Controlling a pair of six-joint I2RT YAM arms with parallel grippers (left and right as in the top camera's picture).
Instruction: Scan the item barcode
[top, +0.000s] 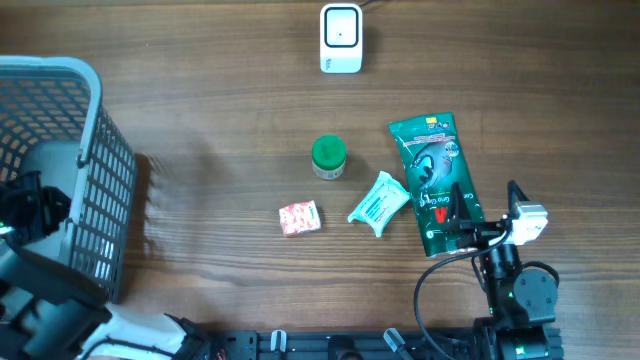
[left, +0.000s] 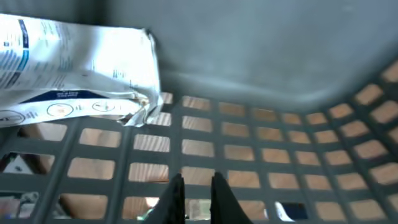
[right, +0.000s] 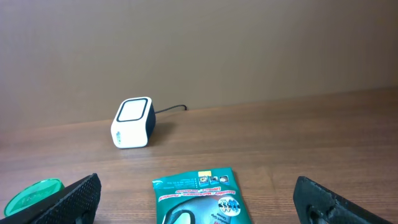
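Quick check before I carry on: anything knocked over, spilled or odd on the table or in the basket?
Nothing spilled or broken. The white packet lies in the basket with one corner crumpled; the left gripper there is shut on nothing. The green pouch lies slightly askew on the table, under the open right gripper.
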